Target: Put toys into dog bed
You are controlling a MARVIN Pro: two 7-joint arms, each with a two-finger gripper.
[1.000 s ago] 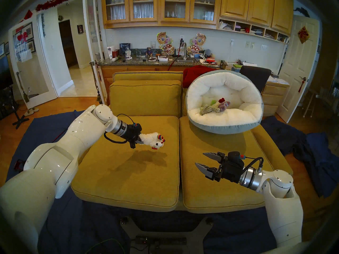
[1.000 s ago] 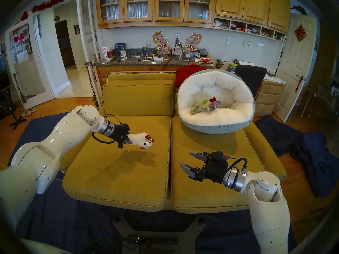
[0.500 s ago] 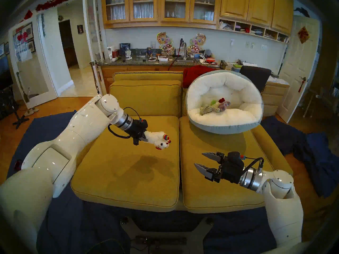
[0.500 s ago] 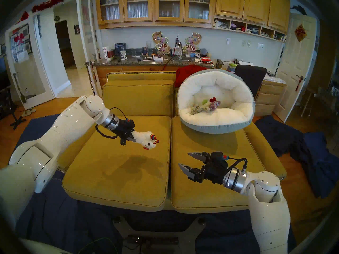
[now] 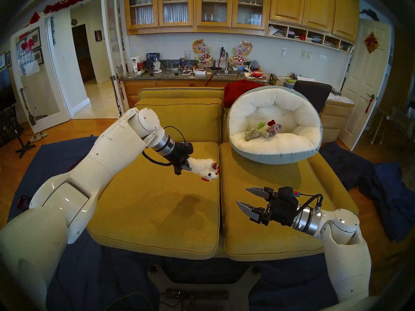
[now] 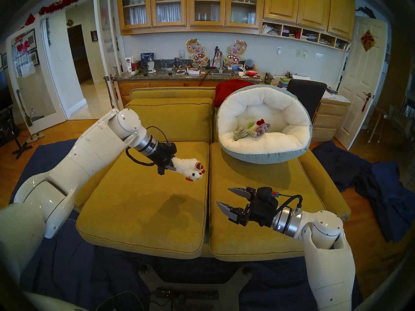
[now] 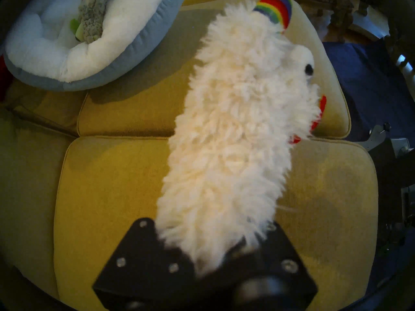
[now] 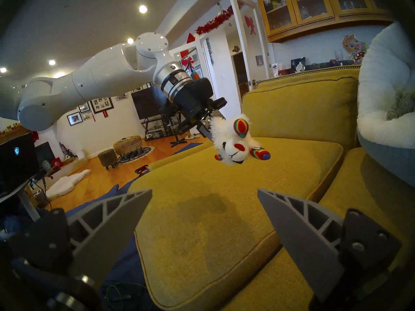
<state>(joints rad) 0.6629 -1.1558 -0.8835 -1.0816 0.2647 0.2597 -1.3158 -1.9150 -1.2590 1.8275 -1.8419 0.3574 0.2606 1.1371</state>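
Note:
My left gripper [image 5: 186, 167] is shut on the rear end of the white lamb with rainbow ears [image 5: 204, 168]. It holds the lamb in the air over the right edge of the left seat cushion; the lamb also shows in the left wrist view [image 7: 235, 124] and the right wrist view [image 8: 233, 144]. The dog bed [image 5: 276, 157] leans on the sofa back at the right. In it lie the shaggy beige animal [image 5: 252, 133], the lime-green cactus [image 5: 261, 125], the lamb with dark-red ears [image 5: 271, 122] and the purple animal [image 5: 275, 128]. My right gripper [image 5: 242, 195] is open and empty above the right seat cushion.
The mustard-yellow sofa has two seat cushions [image 5: 157, 214] and a back cushion [image 5: 177, 117] on the left. A red blanket [image 5: 238, 90] hangs behind the bed, next to a dark chair [image 5: 314, 95]. Blue cloths [image 5: 381, 187] lie on the floor around the sofa.
My left arm has carried the lamb to the right and up, toward the dog bed. My right gripper has drifted slightly left, still open.

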